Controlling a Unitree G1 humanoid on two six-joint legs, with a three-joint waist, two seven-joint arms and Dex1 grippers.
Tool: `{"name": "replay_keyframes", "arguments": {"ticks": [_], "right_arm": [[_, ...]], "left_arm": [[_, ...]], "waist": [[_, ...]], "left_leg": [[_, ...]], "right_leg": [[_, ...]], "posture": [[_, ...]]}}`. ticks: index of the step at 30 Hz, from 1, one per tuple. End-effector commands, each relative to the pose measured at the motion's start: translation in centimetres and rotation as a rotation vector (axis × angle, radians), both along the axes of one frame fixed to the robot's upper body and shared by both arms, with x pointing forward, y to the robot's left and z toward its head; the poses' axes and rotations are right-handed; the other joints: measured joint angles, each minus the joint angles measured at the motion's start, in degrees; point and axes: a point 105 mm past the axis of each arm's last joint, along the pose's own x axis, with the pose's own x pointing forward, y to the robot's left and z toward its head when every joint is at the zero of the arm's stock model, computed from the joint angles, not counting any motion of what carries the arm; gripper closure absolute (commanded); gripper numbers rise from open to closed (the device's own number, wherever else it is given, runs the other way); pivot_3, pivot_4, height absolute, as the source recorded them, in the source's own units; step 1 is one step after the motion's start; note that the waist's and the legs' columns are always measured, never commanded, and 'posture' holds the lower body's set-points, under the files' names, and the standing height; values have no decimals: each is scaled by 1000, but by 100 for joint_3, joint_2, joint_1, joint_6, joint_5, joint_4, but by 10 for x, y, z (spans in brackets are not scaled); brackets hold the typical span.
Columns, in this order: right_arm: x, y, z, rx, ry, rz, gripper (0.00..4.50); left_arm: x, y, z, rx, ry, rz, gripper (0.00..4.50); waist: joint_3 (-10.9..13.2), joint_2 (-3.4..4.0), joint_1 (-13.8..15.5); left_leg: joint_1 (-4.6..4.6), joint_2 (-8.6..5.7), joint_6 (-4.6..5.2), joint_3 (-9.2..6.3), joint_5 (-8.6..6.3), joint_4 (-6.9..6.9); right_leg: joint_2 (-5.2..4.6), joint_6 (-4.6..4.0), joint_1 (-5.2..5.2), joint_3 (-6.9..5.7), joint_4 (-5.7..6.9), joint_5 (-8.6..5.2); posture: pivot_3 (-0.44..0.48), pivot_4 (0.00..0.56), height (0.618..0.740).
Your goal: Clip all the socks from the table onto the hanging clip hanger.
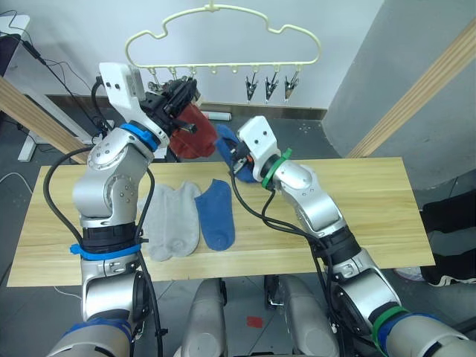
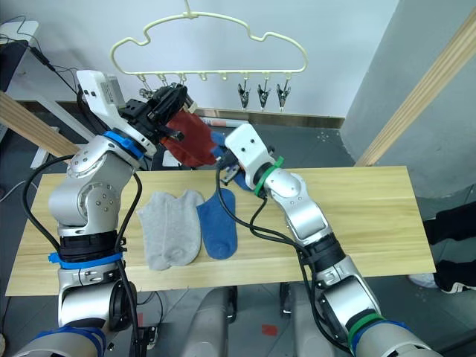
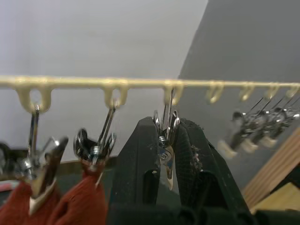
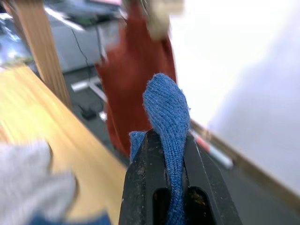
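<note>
Up at the pale yellow clip hanger (image 1: 223,44), the left hand (image 3: 165,154) has its two black fingers squeezed onto a metal clip (image 3: 166,140), the third along the bottom bar. Two rust red socks (image 1: 190,132) hang from the two clips beside it. Just to the right, the right hand (image 4: 169,164) is clamped on a blue sock (image 4: 166,108), raised above the worktop (image 1: 357,216). On the worktop lie two light grey socks (image 1: 169,219) and another blue sock (image 1: 216,214), side by side.
</note>
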Motion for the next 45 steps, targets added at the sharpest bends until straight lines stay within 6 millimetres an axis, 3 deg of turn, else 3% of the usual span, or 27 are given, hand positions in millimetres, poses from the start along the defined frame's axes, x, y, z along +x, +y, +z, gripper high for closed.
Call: {"name": "replay_keyframes", "arguments": {"ticks": [1,8,18,38,45], "right_arm": [[-3,10,10,16,-40,51,4500],[-2,23,20,39,-69,88,4500],[-6,21,35,111,-139,80,4500],[6,18,28,165,-93,10,4500],[6,21,38,205,-115,11,4500]], "left_arm": [[-15,-6,19,-3,-61,-56,4233],[-17,-12,17,-35,-13,-105,4233],[-12,-6,19,-71,36,-123,4233],[-10,-4,20,-85,58,-134,4233],[-12,-5,18,-80,60,-137,4233]], "waist": [[0,0,1],[0,0,2],[0,0,2],[0,0,0],[0,0,1]], "left_leg": [[-1,1,0,0,0,0],[-4,-1,-1,-3,1,5],[-4,0,-2,-3,1,5],[-4,0,-2,-3,1,6],[-4,0,-2,-2,2,6]], "right_leg": [[-5,-1,0,1,0,1],[-12,-3,1,-3,2,2],[-11,-4,0,-3,2,2],[-11,-5,0,-4,3,3],[-11,-5,0,-3,3,3]], "posture": [[-31,382,740],[-29,374,740],[-50,376,740],[-51,374,740],[-48,374,740]]}}
